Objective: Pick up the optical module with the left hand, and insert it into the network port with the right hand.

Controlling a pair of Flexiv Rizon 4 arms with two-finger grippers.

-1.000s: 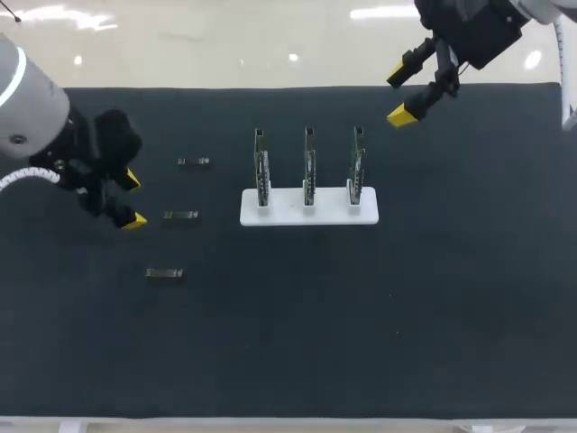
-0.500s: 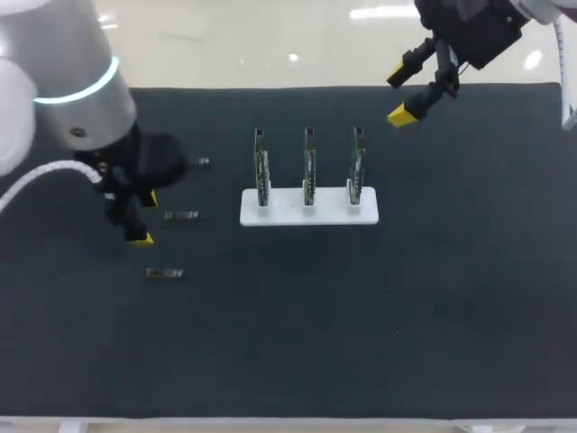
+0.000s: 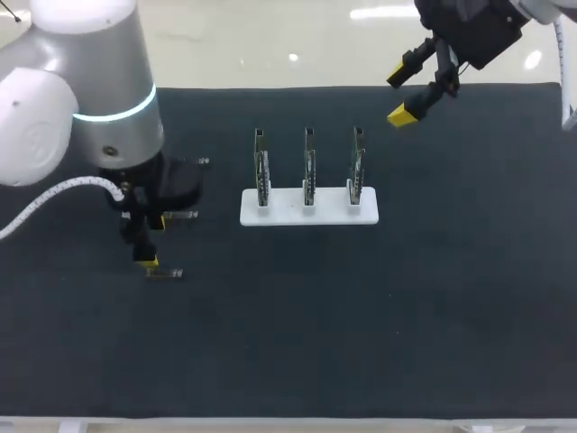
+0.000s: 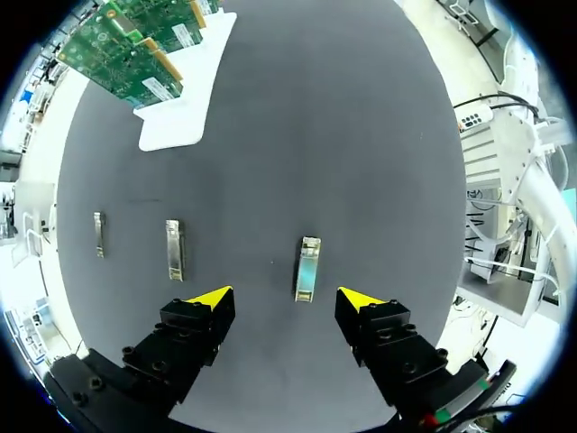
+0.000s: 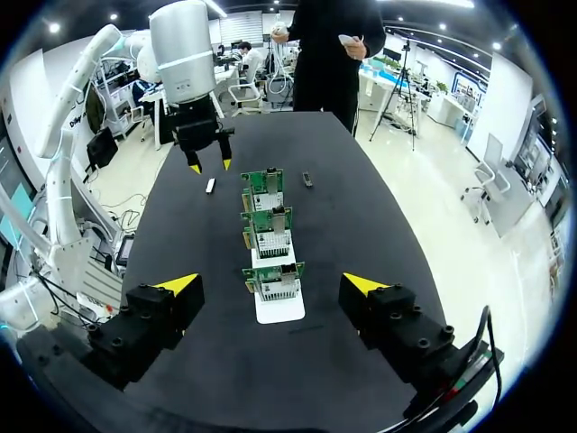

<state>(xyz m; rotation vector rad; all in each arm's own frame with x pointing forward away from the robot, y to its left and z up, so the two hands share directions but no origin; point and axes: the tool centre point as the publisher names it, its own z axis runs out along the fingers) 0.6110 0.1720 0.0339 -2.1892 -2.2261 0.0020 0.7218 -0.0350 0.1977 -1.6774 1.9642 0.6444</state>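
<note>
Metal optical module [image 4: 306,269] flat on black table [image 4: 361,135], just ahead of left pincer [image 4: 285,297] | pincer wide open, empty | I should centre over it, descend straight, clamp long sides.

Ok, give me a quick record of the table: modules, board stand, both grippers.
module count: three, lying flat and apart on the black mat
nearest module: ahead of the left gripper, in line with the gap between its open fingers, untouched
middle module, far module: off to one side of it
stand: white base with three upright circuit boards
right gripper: open, empty, raised by the mat's far edge
picked up: nothing yet
</note>
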